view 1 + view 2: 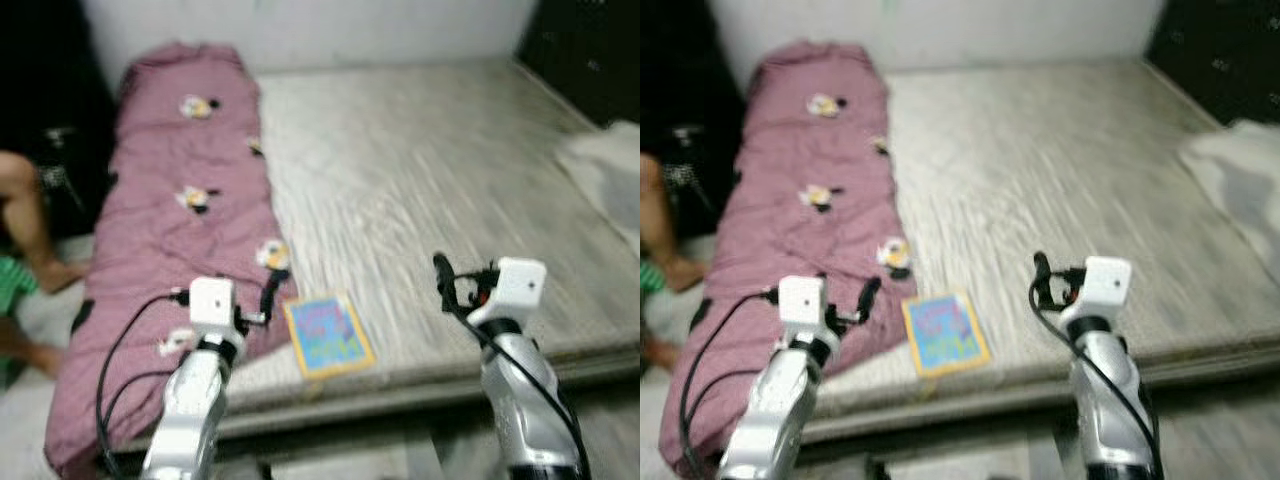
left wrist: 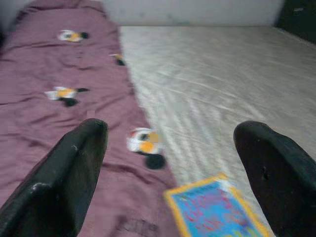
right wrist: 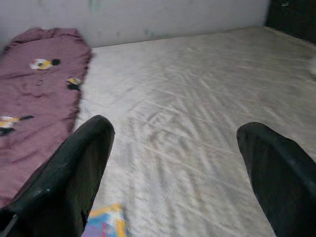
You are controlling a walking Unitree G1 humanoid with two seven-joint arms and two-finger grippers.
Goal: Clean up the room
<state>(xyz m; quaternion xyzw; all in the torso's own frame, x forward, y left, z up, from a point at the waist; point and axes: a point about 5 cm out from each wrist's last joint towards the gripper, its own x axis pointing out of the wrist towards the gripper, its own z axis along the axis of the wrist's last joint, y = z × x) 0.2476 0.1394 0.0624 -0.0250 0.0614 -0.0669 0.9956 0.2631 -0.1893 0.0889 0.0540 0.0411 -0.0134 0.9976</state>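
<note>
A thin book (image 1: 328, 335) with a yellow border and a blue cover lies flat on the grey mattress (image 1: 430, 170), near its front edge. A maroon blanket (image 1: 185, 200) with small cartoon prints runs along the mattress's left side, its edge just left of the book. My left gripper (image 1: 272, 290) hovers over the blanket's near end, open and holding nothing, with the book (image 2: 217, 210) to the right of its fingers. My right gripper (image 1: 443, 280) hangs open over bare mattress to the right of the book (image 3: 106, 222).
A person's bare legs (image 1: 25, 220) and a bit of green clothing (image 1: 12, 285) are on the floor left of the bed. A white cloth (image 1: 610, 170) lies at the mattress's right edge. Dark furniture (image 1: 590, 50) stands at the back right, and a pale wall runs behind the bed.
</note>
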